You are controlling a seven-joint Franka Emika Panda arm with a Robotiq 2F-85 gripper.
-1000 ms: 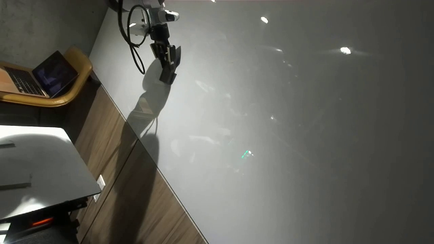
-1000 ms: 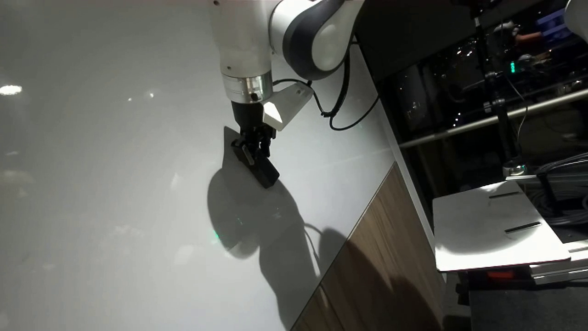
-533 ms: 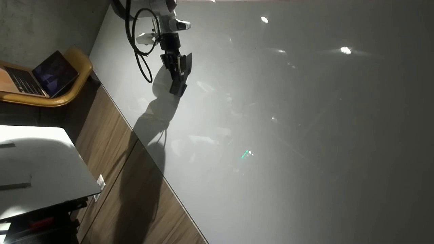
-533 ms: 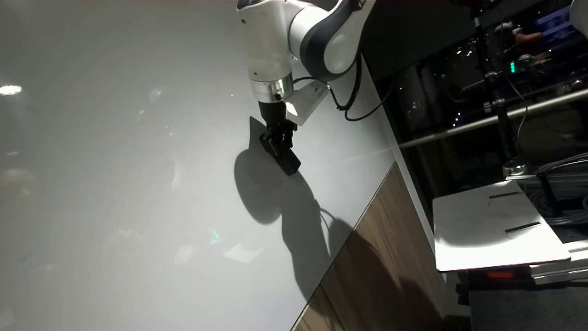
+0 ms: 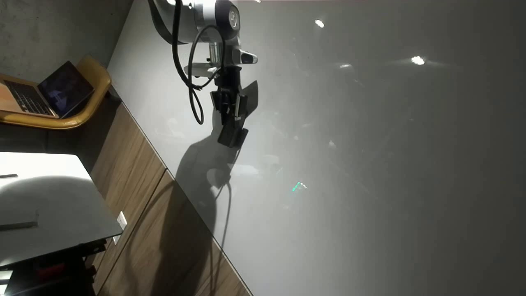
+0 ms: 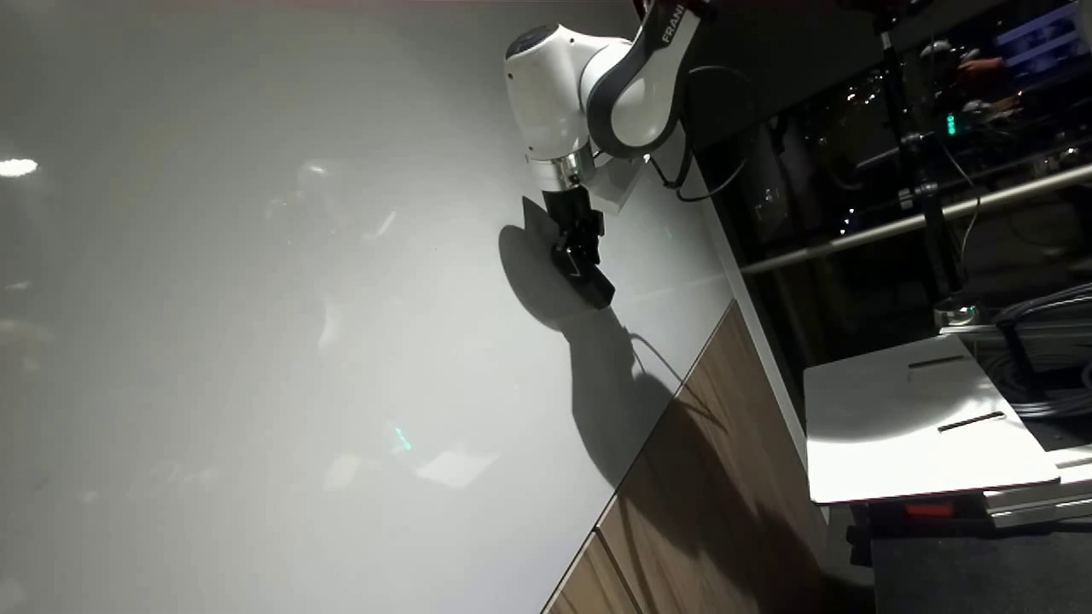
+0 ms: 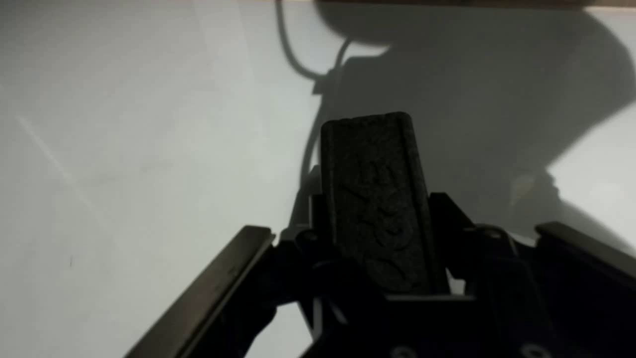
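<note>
My gripper (image 7: 377, 209) is shut on a dark felt-textured block (image 7: 370, 164) that looks like a board eraser. The fingers (image 7: 444, 223) press on its two long sides. The block sticks out past the fingertips, and its lower end is hidden behind the gripper. In both exterior views the gripper (image 5: 230, 113) holds the block (image 5: 231, 137) close to a large glossy whitish board (image 5: 353, 230); the gripper (image 6: 576, 247) and block (image 6: 590, 283) look dark there. I cannot tell whether the block touches the board. The arm's shadow falls on the board beside it.
A wood panel (image 5: 135, 193) borders the board's edge. A laptop (image 5: 68, 90) lies on a yellow chair (image 5: 96, 78). A pale tabletop (image 5: 49, 205) stands near the panel and also shows in an exterior view (image 6: 896, 460). Black cables (image 5: 193, 82) loop from the arm.
The arm has moved across the board with the block, rightward in both exterior views. Its shadow has moved along with it. The grip on the block looks unchanged.
</note>
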